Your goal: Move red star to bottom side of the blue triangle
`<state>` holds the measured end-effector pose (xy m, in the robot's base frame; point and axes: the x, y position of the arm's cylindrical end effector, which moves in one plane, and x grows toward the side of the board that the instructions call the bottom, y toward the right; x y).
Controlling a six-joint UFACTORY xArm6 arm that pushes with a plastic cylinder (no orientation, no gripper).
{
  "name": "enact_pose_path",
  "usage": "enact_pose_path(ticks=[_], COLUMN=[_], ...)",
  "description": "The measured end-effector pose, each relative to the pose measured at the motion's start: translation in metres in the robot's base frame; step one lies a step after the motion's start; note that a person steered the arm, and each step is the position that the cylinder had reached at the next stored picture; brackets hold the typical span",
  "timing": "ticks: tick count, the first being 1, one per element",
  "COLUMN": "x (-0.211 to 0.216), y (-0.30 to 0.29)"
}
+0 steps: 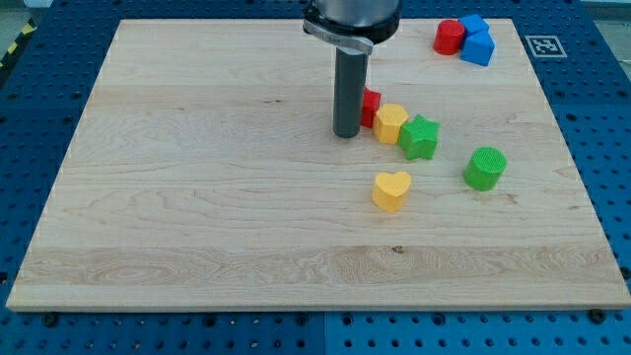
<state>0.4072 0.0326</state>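
Observation:
My tip (346,133) rests on the board just above the middle. A red block (372,106), probably the red star, sits right against the rod's right side and is partly hidden by it. Two blue blocks stand at the view's top right: one (480,48) looks like the blue triangle, and another (474,25) lies just behind it. Their shapes are hard to make out. The red block by my tip is far to the left of and below the blue blocks.
A yellow hexagon (390,123) touches the red block's lower right, and a green star (420,137) touches the hexagon. A yellow heart (391,189) and a green cylinder (485,168) lie lower. A red cylinder (450,36) stands left of the blue blocks.

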Motion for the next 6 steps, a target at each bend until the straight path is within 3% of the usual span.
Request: enact_pose_path(ticks=[2,6], x=[-0.025,-0.062], y=[0.005,0.079])
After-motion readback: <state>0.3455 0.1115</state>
